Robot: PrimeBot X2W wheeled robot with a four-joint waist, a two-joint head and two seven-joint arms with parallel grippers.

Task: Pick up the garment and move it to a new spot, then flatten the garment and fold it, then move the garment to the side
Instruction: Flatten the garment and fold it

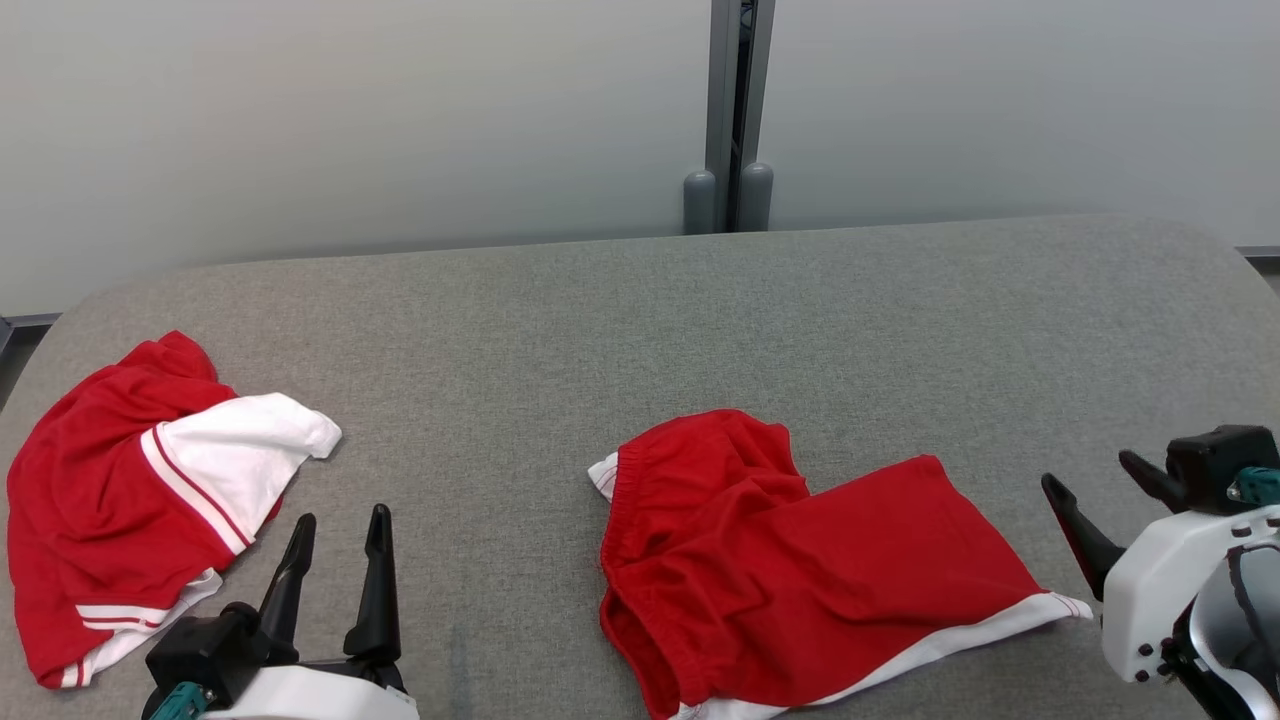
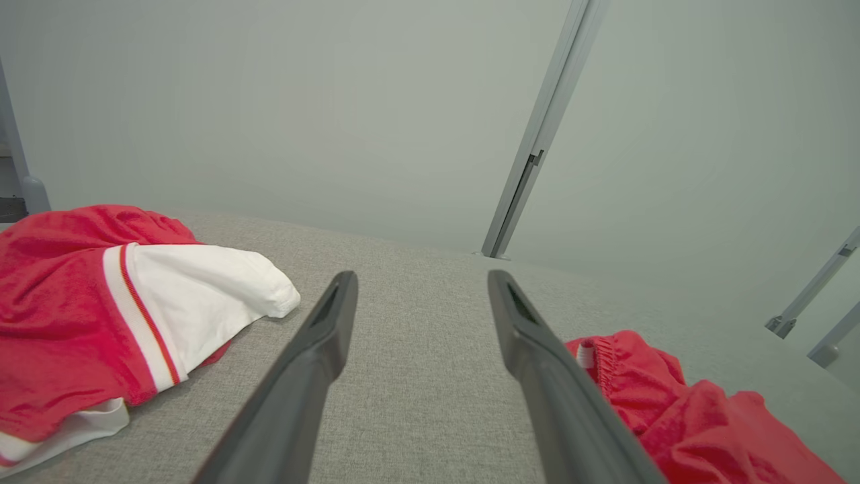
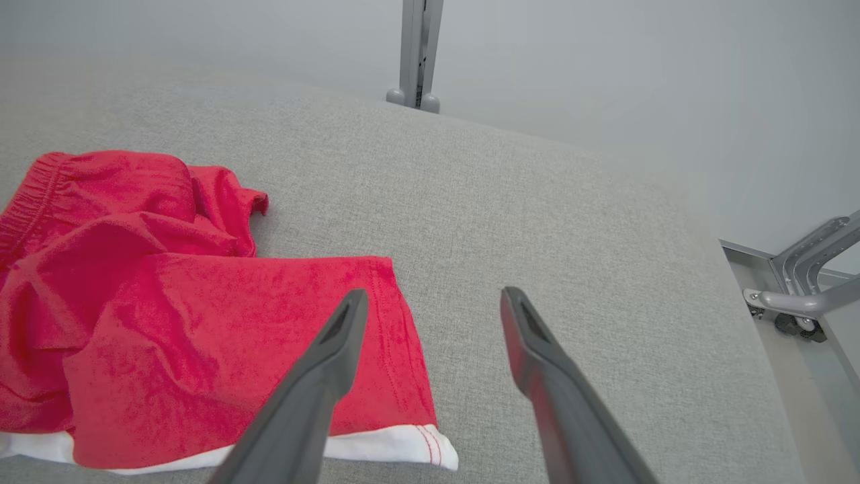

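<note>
Shorts [image 1: 800,560]: rumpled in the middle of the desk [image 1: 700,320], near its front edge.
Handling: likely light, soft, floppy; take waistband or hem corners.
Right end effector [image 1: 1085,468]: spread, empty, beside the hem.
Left end effector [image 1: 342,515]: spread, empty.

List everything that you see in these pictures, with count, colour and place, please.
crumpled red cloth shorts with white hem: one, red and white, table's middle.
bunched red and white cloth garment: one, red and white, table's left end.
grey fabric-covered table: one, grey, under both garments.
grey metal post: one, grey, behind the table.
left gripper: one, dark jaws open, lower left, over bare table.
right gripper: one, dark jaws open, lower right, beside the shorts' hem.
</note>
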